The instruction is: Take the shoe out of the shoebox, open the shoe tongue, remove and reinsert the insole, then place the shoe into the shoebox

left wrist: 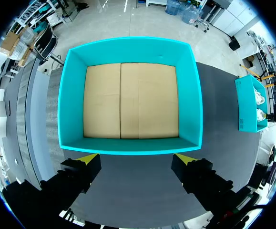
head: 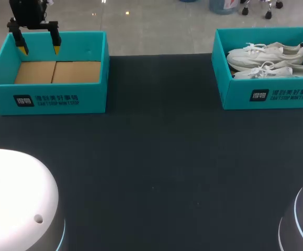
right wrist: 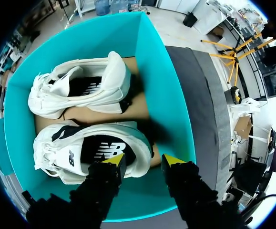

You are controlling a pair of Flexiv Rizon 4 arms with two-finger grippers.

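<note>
The nearer shoe [right wrist: 61, 148] lay in the right shoebox [right wrist: 164, 95]; the right pincer [right wrist: 140, 162] hung spread above its heel. Light, soft-sided; likely best pinched at the heel collar. Left pincer [head: 38, 49] spread too.

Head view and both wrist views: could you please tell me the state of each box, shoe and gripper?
Left shoebox, open, empty.
Right shoebox, open, holding two shoes.
Nearer shoe, in the box, sole down, laced, insole in.
Farther shoe, in the box, laced.
Left gripper, open, holding nothing.
Right gripper, open, over the nearer shoe's heel.
</note>
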